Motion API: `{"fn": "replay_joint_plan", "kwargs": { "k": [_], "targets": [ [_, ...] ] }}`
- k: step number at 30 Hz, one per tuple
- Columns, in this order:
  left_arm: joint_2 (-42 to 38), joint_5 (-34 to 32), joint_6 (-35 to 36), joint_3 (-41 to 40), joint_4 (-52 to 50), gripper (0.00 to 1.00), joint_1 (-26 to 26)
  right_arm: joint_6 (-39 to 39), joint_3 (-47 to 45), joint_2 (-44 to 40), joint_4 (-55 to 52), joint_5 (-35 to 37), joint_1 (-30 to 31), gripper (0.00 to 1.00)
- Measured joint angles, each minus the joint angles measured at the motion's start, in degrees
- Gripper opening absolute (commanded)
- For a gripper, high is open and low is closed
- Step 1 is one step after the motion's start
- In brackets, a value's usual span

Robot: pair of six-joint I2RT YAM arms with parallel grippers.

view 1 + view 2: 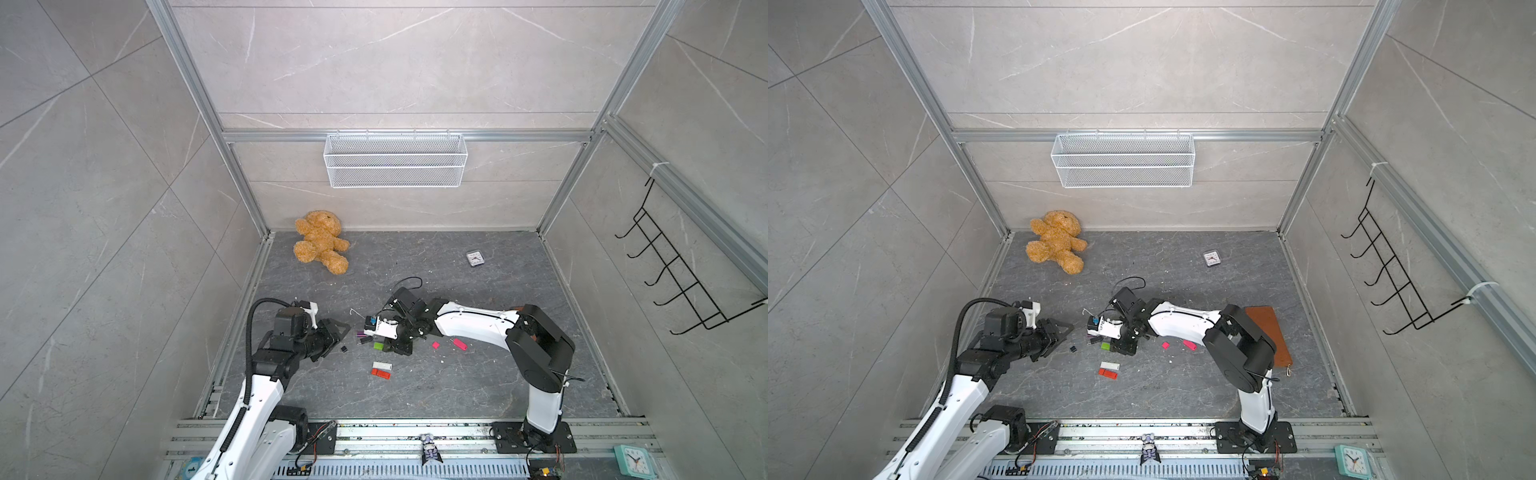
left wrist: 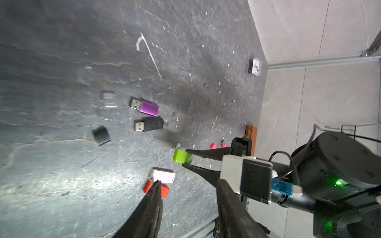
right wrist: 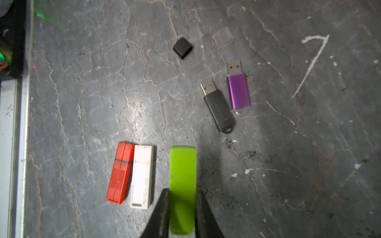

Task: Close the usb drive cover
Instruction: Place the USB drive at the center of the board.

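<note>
now the right gripper (image 3: pixel 181 190) pinches the lime-green plastic usb drive (image 3: pixel 182 164), lower centre; left gripper (image 2: pixel 188 184) half open, empty. next, probably: set the green drive down.

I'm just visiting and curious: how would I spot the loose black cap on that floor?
On the dark stone floor, find the two sticks with bare metal plugs, the purple drive and the black drive. Just beyond their plugs sits the black cap: short, squarish and opaque, unlike the clear cap beside it.
</note>
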Motion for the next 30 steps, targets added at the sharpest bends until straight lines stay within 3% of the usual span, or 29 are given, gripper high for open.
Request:
{"fn": "replay_joint_plan", "kwargs": {
  "k": [18, 30],
  "targets": [
    [-0.7, 0.0, 1.1, -1.0, -5.6, 0.45, 3.0, 1.7, 2.7, 4.0, -2.9, 6.4, 3.0, 0.21],
    [-0.7, 0.1, 1.3, -1.3, -5.6, 0.45, 3.4, 2.2, 2.8, 4.3, -3.2, 7.0, 3.2, 0.34]
  ]
}}
